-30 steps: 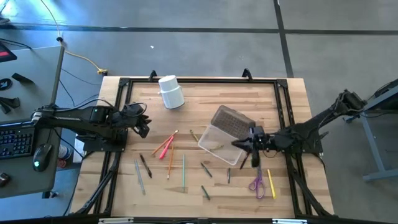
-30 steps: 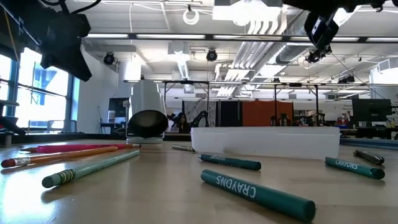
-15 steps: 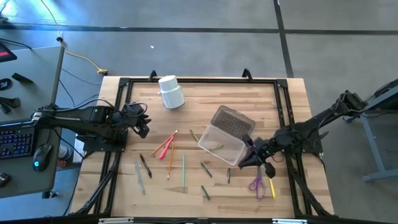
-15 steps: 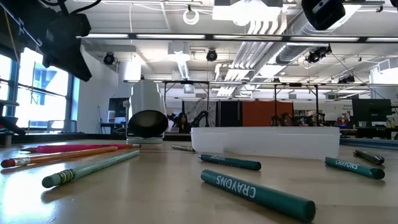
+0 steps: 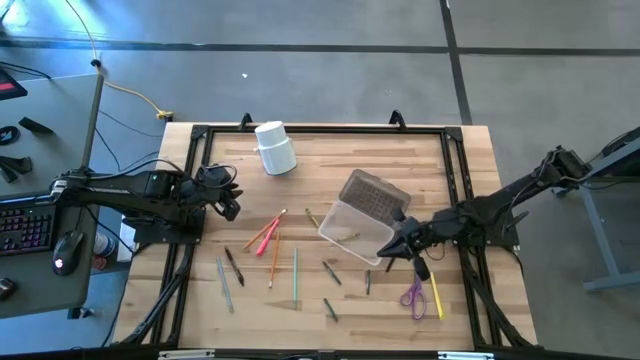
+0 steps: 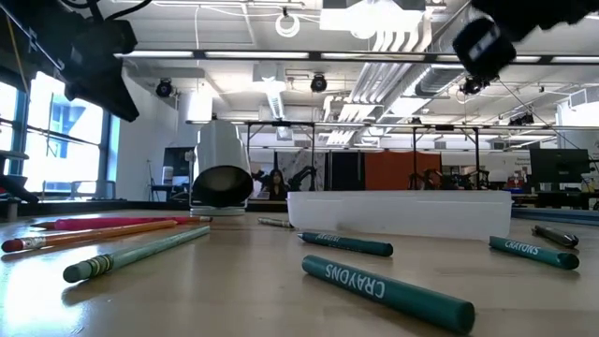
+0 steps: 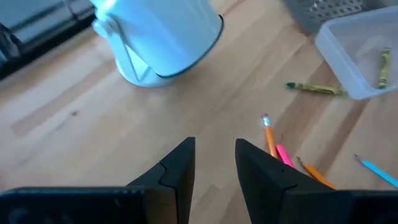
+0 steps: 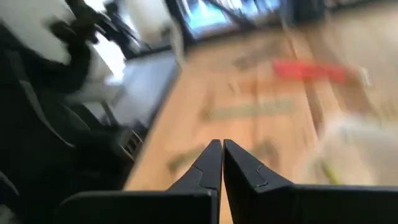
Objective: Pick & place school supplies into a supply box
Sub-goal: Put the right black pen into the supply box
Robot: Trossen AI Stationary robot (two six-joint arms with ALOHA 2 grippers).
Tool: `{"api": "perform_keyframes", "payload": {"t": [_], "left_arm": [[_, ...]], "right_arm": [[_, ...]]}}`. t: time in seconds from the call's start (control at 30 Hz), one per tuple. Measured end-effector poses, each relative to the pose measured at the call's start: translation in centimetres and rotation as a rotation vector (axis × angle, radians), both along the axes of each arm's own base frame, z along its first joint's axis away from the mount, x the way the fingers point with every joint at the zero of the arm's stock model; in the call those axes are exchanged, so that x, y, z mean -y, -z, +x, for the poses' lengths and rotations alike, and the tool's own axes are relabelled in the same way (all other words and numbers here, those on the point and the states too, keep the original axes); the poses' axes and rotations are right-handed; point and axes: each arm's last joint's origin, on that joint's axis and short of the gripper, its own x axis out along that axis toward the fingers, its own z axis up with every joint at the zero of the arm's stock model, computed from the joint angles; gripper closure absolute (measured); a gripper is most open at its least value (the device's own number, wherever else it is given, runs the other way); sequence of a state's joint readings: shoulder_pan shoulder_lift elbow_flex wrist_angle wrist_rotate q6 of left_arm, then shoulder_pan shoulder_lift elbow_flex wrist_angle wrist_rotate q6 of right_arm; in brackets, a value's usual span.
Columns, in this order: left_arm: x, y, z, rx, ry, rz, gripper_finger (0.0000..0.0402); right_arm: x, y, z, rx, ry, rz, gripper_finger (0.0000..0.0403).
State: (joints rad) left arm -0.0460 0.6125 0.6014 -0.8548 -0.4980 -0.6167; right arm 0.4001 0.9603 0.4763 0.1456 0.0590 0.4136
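The clear supply box (image 5: 332, 220) sits right of the table's middle, its dark textured panel (image 5: 372, 194) at its far end and one crayon (image 5: 347, 236) inside. Loose supplies lie flat on the wood: pink and orange pencils (image 5: 265, 236), a green pencil (image 5: 295, 272), crayons (image 6: 386, 292), purple scissors (image 5: 413, 293) and a yellow marker (image 5: 436, 295). My right gripper (image 5: 392, 248) hovers shut beside the box's near right corner, holding nothing. At the table's left edge my left gripper (image 7: 214, 144) hangs open above bare wood, well short of the pencils.
A white cup (image 5: 275, 148) lies on its side at the far left of the table. Black frame rails (image 5: 192, 160) run along the table's edges. A desk with a keyboard (image 5: 25, 225) stands off the left side.
My right gripper, shut throughout, has turned at the wrist beside the box's near right corner. It swung out toward the table's near edge, then back toward the box. Nothing on the table has moved.
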Motion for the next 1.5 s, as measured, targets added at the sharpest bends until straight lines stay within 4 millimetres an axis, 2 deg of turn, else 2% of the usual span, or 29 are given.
{"api": "perform_keyframes", "payload": {"t": [0.2,0.43,0.6,0.73,0.87,1.0,1.5], "left_arm": [[0.0,0.0,0.0,0.019,-0.035,-0.014,0.0252],[0.0,0.0,0.0,0.054,-0.086,-0.057,0.0252],[0.0,0.0,0.0,0.072,-0.109,-0.078,0.0252],[0.0,-0.1,0.2,0.091,-0.109,-0.081,0.0252],[0.0,-0.1,0.2,0.091,-0.098,-0.091,0.0252],[0.1,-0.1,0.2,0.086,-0.069,-0.126,0.0252],[0.3,0.0,0.3,0.078,-0.026,-0.178,0.0252]], "right_arm": [[0.7,2.3,-1.0,-0.329,0.077,0.106,0.0402],[0.7,3.5,-2.0,-0.529,0.036,0.161,0.0402],[1.1,4.4,-2.9,-0.650,0.044,0.093,0.0402],[1.6,4.8,-3.2,-0.607,0.046,-0.159,0.0402],[1.6,4.6,-3.0,-0.519,-0.054,-0.317,0.0402],[1.4,4.3,-2.6,-0.460,-0.092,-0.317,0.0402],[1.4,3.8,-2.0,-0.415,0.019,-0.220,0.0402]]}}
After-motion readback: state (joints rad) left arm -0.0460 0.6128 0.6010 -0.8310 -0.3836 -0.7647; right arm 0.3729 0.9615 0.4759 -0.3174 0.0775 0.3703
